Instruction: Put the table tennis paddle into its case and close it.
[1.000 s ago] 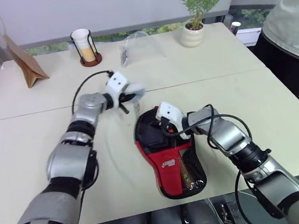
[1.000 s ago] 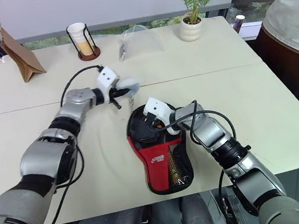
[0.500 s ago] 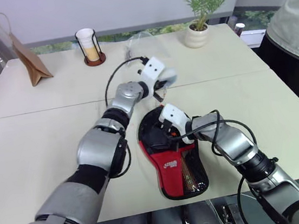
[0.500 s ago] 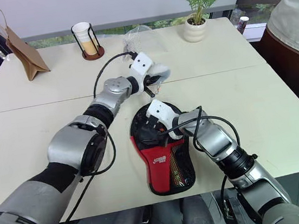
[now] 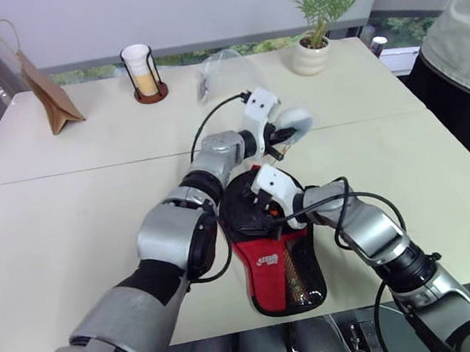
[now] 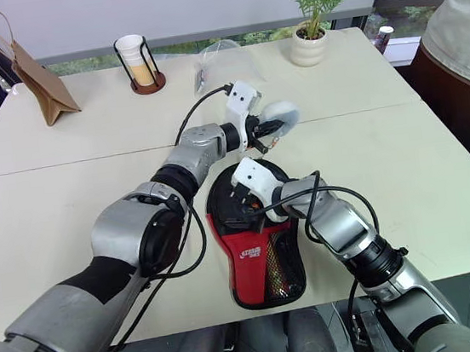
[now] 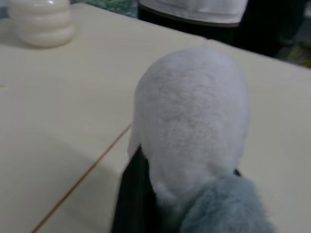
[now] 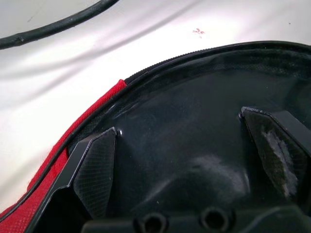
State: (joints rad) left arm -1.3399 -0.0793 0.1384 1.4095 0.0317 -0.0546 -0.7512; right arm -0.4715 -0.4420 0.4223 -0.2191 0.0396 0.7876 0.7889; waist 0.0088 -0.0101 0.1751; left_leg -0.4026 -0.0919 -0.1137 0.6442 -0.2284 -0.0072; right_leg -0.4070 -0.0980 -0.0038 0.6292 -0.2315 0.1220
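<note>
Leaning at the far left of the cream table (image 5: 46,242), well beyond the black-and-red fabric paddle case (image 5: 274,248), is a brown paper bag (image 5: 50,100). Nearer it stands a wire-held paper cup (image 5: 140,71). Just past the case, the left gripper (image 6: 274,126) carries a white and blue-grey plush toy; I cannot tell its spread. The right gripper (image 8: 187,160), fingers wide, touches the case's open black round end.
</note>
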